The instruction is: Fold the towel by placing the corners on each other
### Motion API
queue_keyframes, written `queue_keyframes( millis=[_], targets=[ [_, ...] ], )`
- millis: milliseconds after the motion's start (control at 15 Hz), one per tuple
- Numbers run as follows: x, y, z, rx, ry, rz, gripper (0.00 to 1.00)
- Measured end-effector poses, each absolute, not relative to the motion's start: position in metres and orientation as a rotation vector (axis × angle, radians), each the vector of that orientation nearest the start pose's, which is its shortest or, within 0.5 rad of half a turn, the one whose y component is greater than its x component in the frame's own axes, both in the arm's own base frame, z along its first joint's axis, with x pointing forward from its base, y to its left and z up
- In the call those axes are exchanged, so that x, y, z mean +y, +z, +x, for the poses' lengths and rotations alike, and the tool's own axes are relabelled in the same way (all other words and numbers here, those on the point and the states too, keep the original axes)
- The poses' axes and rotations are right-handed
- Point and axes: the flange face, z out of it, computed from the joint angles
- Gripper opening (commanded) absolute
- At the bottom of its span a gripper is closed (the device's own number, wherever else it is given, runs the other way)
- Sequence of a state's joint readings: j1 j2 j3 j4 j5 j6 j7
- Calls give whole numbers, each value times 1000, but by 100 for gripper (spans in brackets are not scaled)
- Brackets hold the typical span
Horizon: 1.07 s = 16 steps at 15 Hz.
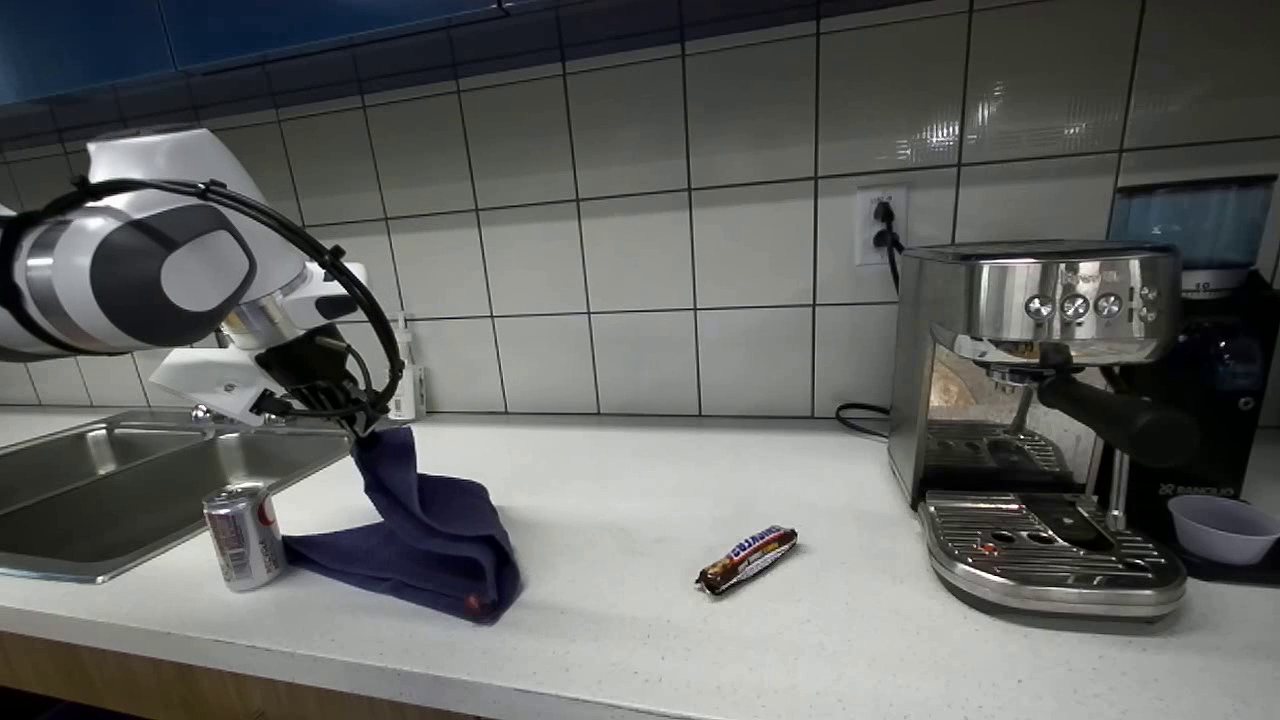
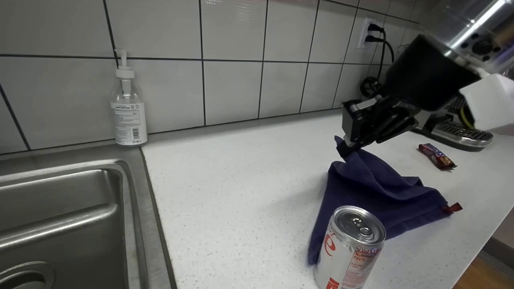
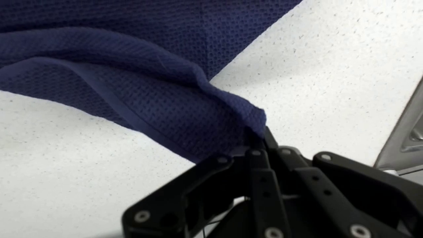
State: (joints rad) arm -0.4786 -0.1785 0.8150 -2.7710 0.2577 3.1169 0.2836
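The towel (image 1: 440,530) is on the counter (image 1: 620,480), to one side of the sink (image 2: 146,224), part of it spread and part drawn up into a peak, with folds running down from there. The gripper (image 2: 347,148) has that peak clenched, and the small tip of cloth poking out past the grasp suggests a corner (image 2: 339,141), though most of it is covered. A red tag (image 2: 453,207) marks what looks like another, near the counter's front edge, and a further pointed end (image 1: 325,552) reaches toward the can (image 1: 245,540); touching or just beside it, I cannot tell.

My reading is that the fold is begun but no corner has met its partner. The tag end seems the likely match, with the folds hiding the rest. To do it well, lift only enough to take the slack off the lower layer, then carry the corner across low and slow, so the cloth rolls over rather than dragging the base along. Lower it almost onto the match before letting go, lest the limp cloth slide or drop short. Mind the can, which a tug on that end could topple; the bar (image 1: 748,560) is well apart and should not matter
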Motion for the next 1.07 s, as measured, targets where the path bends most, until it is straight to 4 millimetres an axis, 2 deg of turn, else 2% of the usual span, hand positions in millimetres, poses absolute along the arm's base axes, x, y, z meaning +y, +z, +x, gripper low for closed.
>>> queue_keyframes(
  millis=[1067],
  targets=[
    [130, 301, 402, 222, -711, -2961, 2]
  ],
)
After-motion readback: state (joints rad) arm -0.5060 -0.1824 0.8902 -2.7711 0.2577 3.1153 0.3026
